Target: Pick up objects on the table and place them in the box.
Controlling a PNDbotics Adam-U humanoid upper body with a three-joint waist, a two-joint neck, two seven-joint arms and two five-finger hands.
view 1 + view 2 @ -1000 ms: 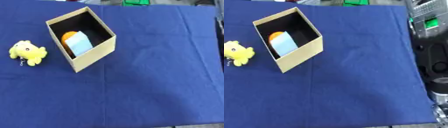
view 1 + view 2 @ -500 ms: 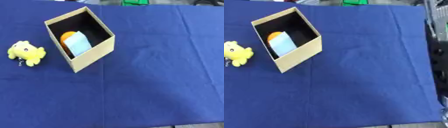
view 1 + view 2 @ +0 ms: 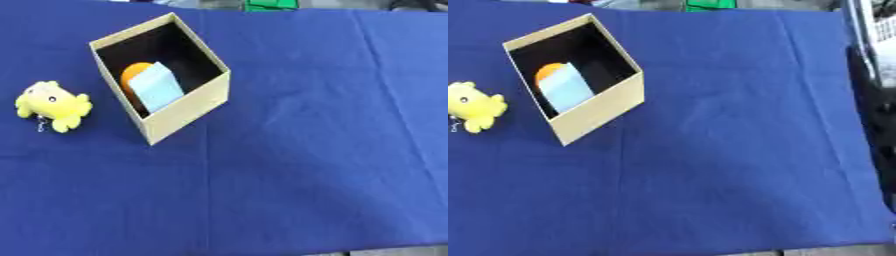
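An open cardboard box (image 3: 186,109) stands on the blue cloth at the upper left, turned at an angle. Inside it lie an orange thing (image 3: 135,74) and a pale blue block (image 3: 158,91) leaning against it. A yellow plush toy (image 3: 52,105) with a small keychain lies on the cloth just left of the box, apart from it. My right hand shows in part at the right edge of the right eye view.
The blue cloth (image 3: 315,150) covers the whole table, with its front edge along the bottom. A green thing (image 3: 270,4) sits past the far edge. Dark parts (image 3: 877,100) of my right hand show at the table's right side.
The whole picture has shifted slightly between frames, so the camera moved. The dark robot parts at the right have shifted in the right eye view. The toy and box stay put.
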